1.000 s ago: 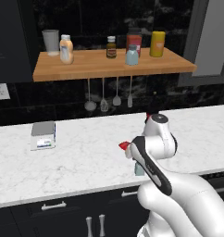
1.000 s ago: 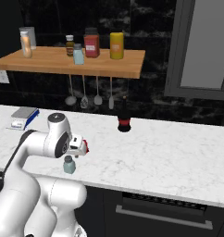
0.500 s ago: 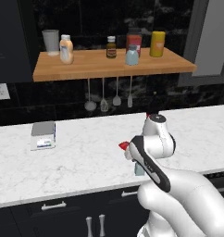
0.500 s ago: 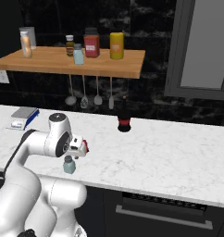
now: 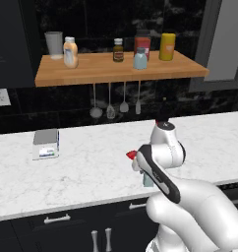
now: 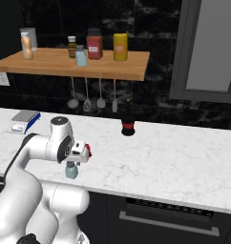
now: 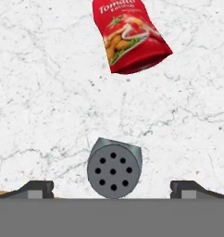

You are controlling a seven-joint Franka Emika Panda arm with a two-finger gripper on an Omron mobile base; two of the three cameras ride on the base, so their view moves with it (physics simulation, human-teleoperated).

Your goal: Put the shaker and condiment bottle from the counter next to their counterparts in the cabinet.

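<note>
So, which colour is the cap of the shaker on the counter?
Grey metal with small dark holes on the shaker cap, best in the hand view.

— What sits up top?
— A grey cup (image 5: 54, 44), a pale orange white-capped bottle (image 5: 70, 52), a small dark brown bottle (image 5: 118, 50), a big red-labelled jar (image 5: 142, 41) and a tall yellow bottle (image 5: 167, 47)
— Below?
— Four metal utensils (image 5: 110, 101) hang under the plank; a small silver box (image 5: 45, 143) lies far left
</note>
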